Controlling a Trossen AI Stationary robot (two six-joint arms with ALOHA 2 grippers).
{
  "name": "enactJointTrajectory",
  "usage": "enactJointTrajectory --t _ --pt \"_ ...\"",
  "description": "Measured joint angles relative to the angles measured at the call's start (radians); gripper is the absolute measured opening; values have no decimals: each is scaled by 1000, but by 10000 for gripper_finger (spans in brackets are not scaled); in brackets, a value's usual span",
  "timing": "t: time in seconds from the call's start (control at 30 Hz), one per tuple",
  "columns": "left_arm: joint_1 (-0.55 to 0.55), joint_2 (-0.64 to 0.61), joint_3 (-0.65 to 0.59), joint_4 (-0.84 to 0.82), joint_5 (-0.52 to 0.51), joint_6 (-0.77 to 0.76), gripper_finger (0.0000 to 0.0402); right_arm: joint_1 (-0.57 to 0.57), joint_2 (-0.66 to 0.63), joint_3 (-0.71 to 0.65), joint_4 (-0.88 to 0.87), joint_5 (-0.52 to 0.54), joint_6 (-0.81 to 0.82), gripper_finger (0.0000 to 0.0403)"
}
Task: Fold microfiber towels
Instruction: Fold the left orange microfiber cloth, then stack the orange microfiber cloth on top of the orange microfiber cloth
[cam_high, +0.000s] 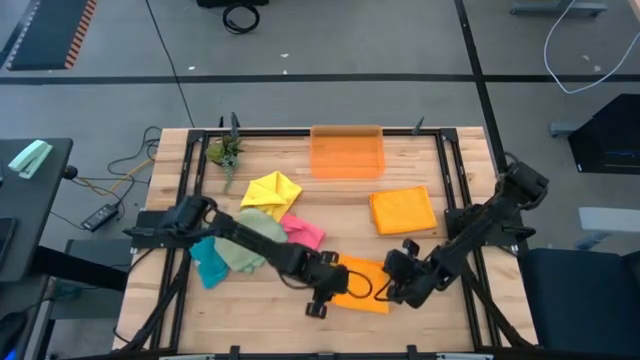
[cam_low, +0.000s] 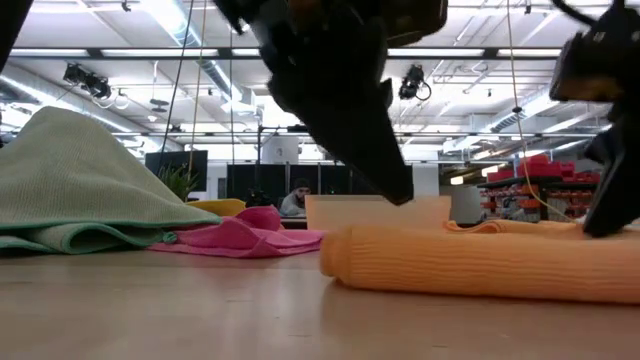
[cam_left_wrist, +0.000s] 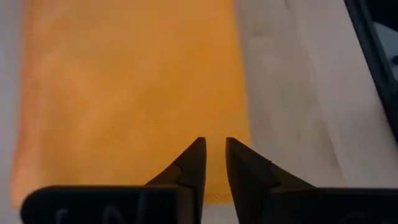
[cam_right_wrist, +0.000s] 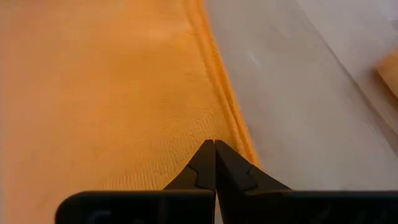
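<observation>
Left tool (cam_left_wrist: 212, 163), slightly parted, empty, over folded orange microfiber towel (cam_high: 362, 283) near the wooden surface (cam_high: 450, 318) front. Right tool (cam_right_wrist: 214, 163) closed, tips at towel's right edge.

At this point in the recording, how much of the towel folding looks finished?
One orange towel lies folded beside the orange bin. In hand: a second orange towel at the front edge, already doubled over, with the left end effector slightly parted and the right end effector shut, both over it. Left: the yellow towel, pink towel, sage green towel and teal towel, heaped unfolded.
</observation>
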Motion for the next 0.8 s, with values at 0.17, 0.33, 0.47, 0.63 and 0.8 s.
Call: enactJointTrajectory --t 0.17,0.33,0.47,0.63,0.8 --pt "-25 43 0 26 -11 -12 40 -4 -2 -56 32 1 54 5" --pt "-18 74 3 13 -11 -25 23 -1 -9 -56 33 -2 36 5" --pt "-9 57 1 -5 -12 -5 20 -1 -52 -39 30 -12 -35 5" --pt "-6 -45 1 -17 -16 43 48 15 -131 -4 29 -13 -97 5" --pt "-39 -79 1 -34 -14 118 94 108 -142 32 89 5 -207 15"
